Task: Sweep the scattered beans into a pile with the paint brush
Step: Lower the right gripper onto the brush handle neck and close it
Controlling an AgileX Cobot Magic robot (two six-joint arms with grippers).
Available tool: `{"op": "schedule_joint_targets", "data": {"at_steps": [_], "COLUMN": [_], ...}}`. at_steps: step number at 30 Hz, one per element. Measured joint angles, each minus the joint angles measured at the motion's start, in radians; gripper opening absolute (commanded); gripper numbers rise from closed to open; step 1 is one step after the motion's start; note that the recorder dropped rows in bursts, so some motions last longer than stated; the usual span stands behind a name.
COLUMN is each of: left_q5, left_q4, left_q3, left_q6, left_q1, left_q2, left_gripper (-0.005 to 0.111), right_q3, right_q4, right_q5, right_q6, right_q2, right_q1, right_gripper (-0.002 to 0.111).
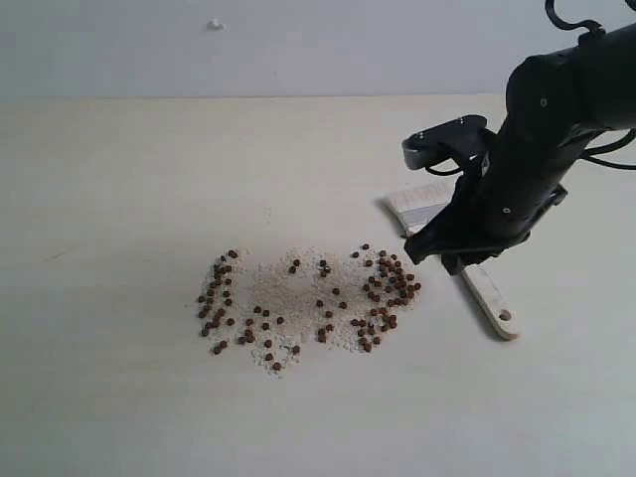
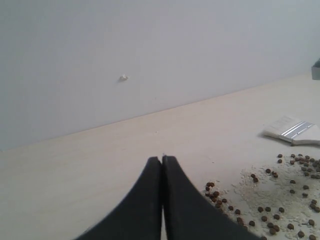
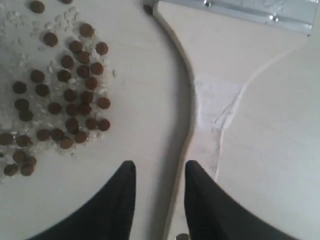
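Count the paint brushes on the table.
1: a flat pale-wood-handled brush with silver ferrule lies right of the reddish-brown beans, beneath the black right gripper; none seems hidden.

Bright, soft, even light washes out the pale table and leaves only faint shadows — a thin dark one along the paint brush handle — while the close right wrist view renders the beans slightly blurred

Right arm — black, angled down from the upper right, wrist bent low. Right gripper: jaws parted, clear gap between the tips. Left gripper — jaws pressed together, tips touching.
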Motion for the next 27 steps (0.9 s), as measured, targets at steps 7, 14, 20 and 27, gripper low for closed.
{"op": "schedule_joint_targets", "data": {"at_steps": [7,14,20,27], "left_q5": [0.0,0.0,0.0,0.0], "left_q4": [0.0,0.0,0.0,0.0], "left_q3": [0.0,0.0,0.0,0.0], "left_q6": [0.0,0.0,0.0,0.0], "left_q1": [0.0,0.0,0.0,0.0], "left_q2": [0.0,0.0,0.0,0.0], "left_gripper": [0.0,0.0,0.0,0.0], "right_q3": [-0.043,-0.101,-0.105,-0.105], "right_q4": [0.014,0.156,0.219,0.216], "right_q5": [-0.062,0.038,0.038,0.002], "right_q6": [-0.011,-0.157,-0.213,-0.222], "right_q2": [0.014,0.089,0.142,0.157], "right_q1": [-0.06,-0.124,-0.124,-0.124], "right_gripper": [0.038,0.05,0.051,0.051]}}
